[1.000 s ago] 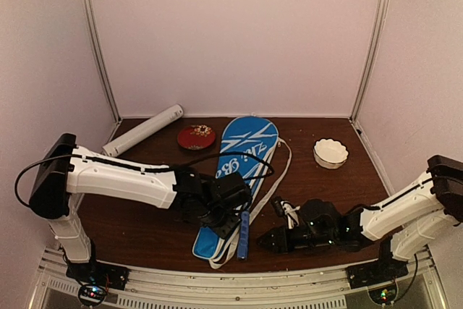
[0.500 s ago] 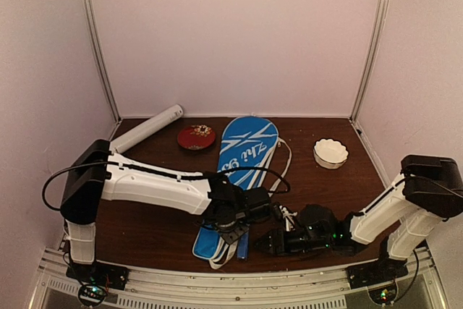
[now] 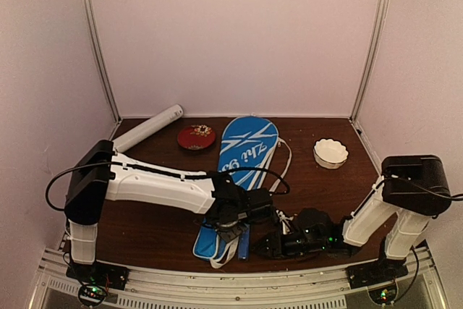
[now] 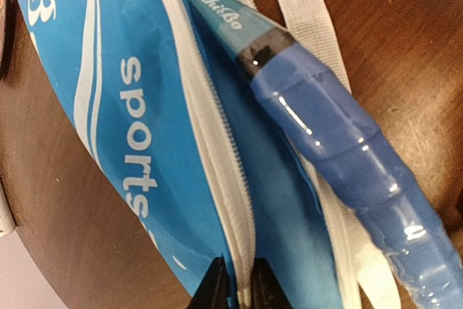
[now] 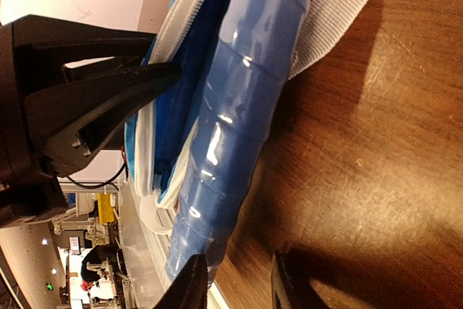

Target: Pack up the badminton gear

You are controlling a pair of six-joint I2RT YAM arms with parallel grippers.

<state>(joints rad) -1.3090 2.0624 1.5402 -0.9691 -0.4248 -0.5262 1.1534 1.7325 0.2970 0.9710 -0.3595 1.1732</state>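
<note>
The blue racket bag (image 3: 244, 151) lies lengthwise on the table, its narrow end toward me. A racket's blue handle (image 3: 244, 242) sticks out of that end. In the left wrist view my left gripper (image 4: 240, 289) is shut on the bag's white zipper edge (image 4: 217, 150), with the racket handle (image 4: 340, 157) just to its right. My right gripper (image 5: 240, 284) stands open low over the table beside the tip of the handle (image 5: 239, 121); only bare wood shows between its fingers. From above, the left gripper (image 3: 235, 229) and the right gripper (image 3: 266, 244) flank the handle. The white tube (image 3: 145, 129) lies at the back left.
A small red dish (image 3: 196, 137) sits left of the bag's wide end and a white scalloped bowl (image 3: 330, 153) at the back right. The bag's white strap (image 3: 281, 168) trails along its right side. The table's near edge and metal rail (image 3: 231, 284) run just below the handle.
My left gripper closed on the zipper edge. My right gripper slid left, closer to the handle's tip.
</note>
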